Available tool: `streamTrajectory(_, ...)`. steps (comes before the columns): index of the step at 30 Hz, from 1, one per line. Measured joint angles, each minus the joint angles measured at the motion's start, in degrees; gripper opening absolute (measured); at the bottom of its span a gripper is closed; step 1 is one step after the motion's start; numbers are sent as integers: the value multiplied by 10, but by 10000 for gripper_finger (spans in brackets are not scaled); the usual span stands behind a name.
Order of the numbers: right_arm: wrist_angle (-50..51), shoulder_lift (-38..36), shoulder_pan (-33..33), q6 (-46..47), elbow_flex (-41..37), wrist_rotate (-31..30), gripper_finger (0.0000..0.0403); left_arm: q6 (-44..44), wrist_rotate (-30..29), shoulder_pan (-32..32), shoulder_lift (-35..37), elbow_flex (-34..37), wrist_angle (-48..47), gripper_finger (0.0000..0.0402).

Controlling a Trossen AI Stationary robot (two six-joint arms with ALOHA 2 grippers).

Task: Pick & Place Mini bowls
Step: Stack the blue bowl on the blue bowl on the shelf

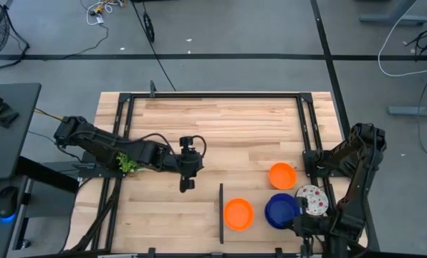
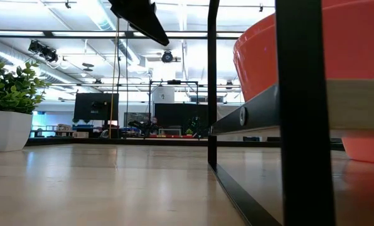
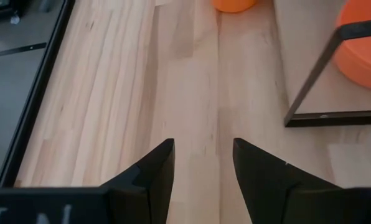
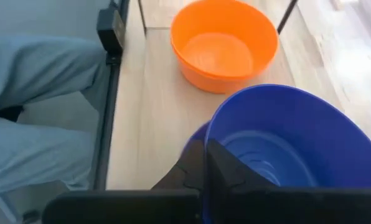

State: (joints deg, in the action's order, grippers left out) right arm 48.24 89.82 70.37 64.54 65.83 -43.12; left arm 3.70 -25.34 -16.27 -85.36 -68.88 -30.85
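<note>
Four mini bowls sit at the table's right near corner: a blue one (image 1: 280, 210), an orange one (image 1: 282, 175) beyond it, a second orange one (image 1: 238, 213) to its left, and a white red-speckled one (image 1: 312, 201) to its right. My right gripper (image 1: 297, 221) is shut on the blue bowl (image 4: 285, 149). My left gripper (image 1: 187, 183) hangs open over bare wood (image 3: 201, 168) at the table's middle, left of the bowls. The orange bowl (image 2: 262, 56) looms large in the low view. My right gripper (image 4: 205, 152) pinches the blue bowl's rim (image 4: 213, 130) on the side nearest the table's near right corner, with one finger inside the bowl and one outside. The fingers (image 4: 192, 171) come slanting down from the right side. The bowl looks tilted; whether it is clear of the table, I cannot tell.
The thin black end frame of a low raised shelf stands on the wood between the left gripper and the bowls, also seen as a black bar (image 3: 316, 81). A potted plant (image 1: 127, 163) sits by the left arm. A person's trouser leg (image 4: 36, 93) shows beyond the near edge. Bare wood lies at the far middle.
</note>
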Motion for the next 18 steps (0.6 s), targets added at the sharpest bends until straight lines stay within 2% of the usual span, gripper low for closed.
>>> streamTrajectory(8,-73,0,0,-3,-43,0,3,0,-6,-13,0,0,0,169)
streamTrajectory(13,-80,0,-1,5,-48,0,7,1,-6,-14,0,0,2,169)
streamTrajectory(18,-80,0,-1,10,-48,1,28,2,-6,-14,0,0,3,169)
